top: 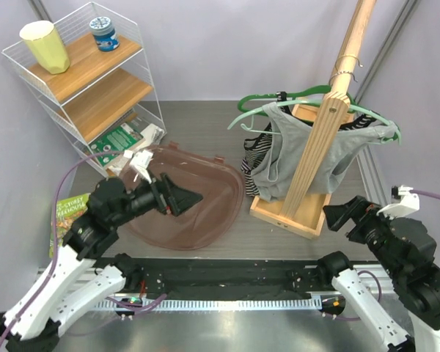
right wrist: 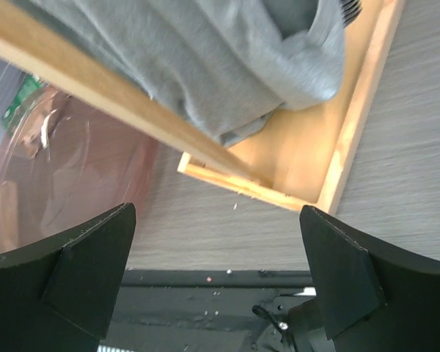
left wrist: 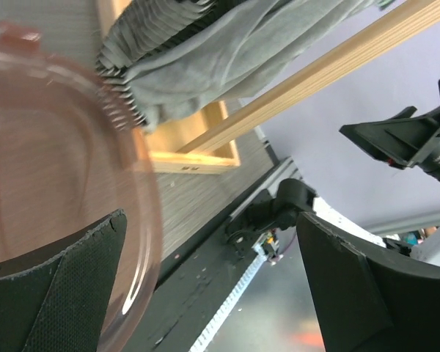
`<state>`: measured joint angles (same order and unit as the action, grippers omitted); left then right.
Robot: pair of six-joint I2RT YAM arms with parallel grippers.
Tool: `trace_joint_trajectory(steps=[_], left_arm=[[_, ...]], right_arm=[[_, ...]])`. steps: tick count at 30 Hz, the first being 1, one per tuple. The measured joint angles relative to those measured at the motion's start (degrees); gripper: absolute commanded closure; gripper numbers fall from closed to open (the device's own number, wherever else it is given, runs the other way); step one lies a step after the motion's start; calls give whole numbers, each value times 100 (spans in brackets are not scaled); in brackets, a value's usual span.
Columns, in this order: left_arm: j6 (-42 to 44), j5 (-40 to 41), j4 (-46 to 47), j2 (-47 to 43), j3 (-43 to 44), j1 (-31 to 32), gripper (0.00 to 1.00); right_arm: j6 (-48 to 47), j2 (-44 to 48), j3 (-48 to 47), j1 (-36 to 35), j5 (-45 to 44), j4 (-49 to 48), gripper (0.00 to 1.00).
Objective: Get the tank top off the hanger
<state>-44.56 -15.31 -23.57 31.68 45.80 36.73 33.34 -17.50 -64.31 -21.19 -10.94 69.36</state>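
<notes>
Grey tank top (top: 273, 165) hangs on mint hanger (top: 243, 115), draped round wooden stand (top: 319, 139), back-right on grey wood-grain table (top: 205, 121). L gripper (top: 183, 196) jaws wide, empty, over brown tray (top: 205, 209); R gripper (top: 341, 216) wide, empty, near stand's base. Wire shelf (top: 95, 73) back-left, lilac walls (top: 227, 44)

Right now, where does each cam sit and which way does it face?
Top external: above, behind the bases, looking down; both arms, left gripper and right gripper.
Left wrist: left arm, facing right toward the wooden stand; own fingers.
Right wrist: right arm, facing the stand's base; own fingers.
Shared: both wrists see the tank top and brown tray.
</notes>
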Motion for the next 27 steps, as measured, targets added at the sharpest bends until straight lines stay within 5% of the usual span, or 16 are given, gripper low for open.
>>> trace_joint_trajectory(steps=[6, 14, 20, 27], left_arm=[[326, -787, 323, 1770, 1458, 0, 38], [1626, -1733, 138, 3261, 3923, -2, 38], [2691, -2153, -111, 3917, 5906, -7, 35], [3106, -3014, -114, 5230, 7353, -37, 45]], right_arm=[[-424, -699, -1088, 0, -570, 26, 1], [-966, -1368, -2573, 0, -483, 2, 1], [-1056, -1364, -2850, 0, 48, 26, 1], [-1005, -1338, -2970, 0, 531, 313, 1]])
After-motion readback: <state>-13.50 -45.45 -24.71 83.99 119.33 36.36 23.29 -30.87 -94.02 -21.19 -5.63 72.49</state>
